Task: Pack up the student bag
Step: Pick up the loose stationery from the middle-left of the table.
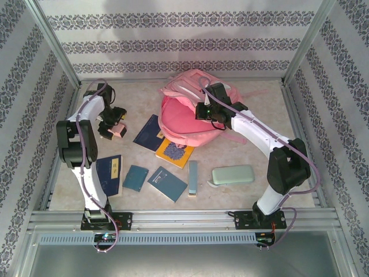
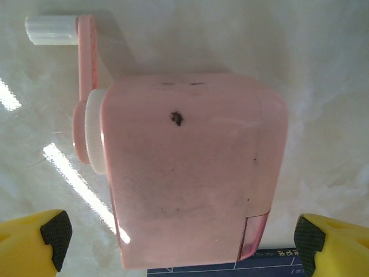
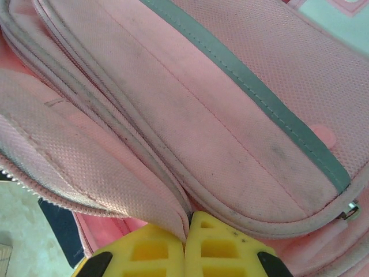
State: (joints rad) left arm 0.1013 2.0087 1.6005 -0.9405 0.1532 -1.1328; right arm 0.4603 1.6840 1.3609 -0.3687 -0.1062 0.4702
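- Student bag (image 1: 187, 112), a large pink fabric backpack with pale patches, lay at the far centre of the pale marbled table (image 1: 242, 150), its opening turned toward the near edge
- Right gripper (image 1: 211, 115) sat on the bag's right side; in the right wrist view its yellow fingers (image 3: 222, 251) were clenched tip to tip
- An edge fold of the bag (image 3: 190, 115) ran down into the seam between those fingers, so the fabric read as pinched
- Left gripper (image 1: 111, 124) hung over the far left of the table, well apart from the bag
- Left wrist view: left gripper (image 2: 181, 239) released, with its yellow fingers and black pads (image 2: 55, 234) spread wide on either side of a pink plastic box-shaped pencil sharpener (image 2: 184, 173) with a side crank and white knob, neither pad touching it
- The sharpener (image 1: 120, 131) rested on the table
- A dark blue book (image 1: 150, 131) and a yellow book with a blue patch (image 1: 174, 152) lay just at the bag's mouth
- Nearer the arms lay a navy book with pale lettering (image 1: 109, 173), a small teal notebook (image 1: 135, 178) and a blue notebook (image 1: 167, 183)
- A pale green oblong pencil case (image 1: 232, 174) lay near the right arm
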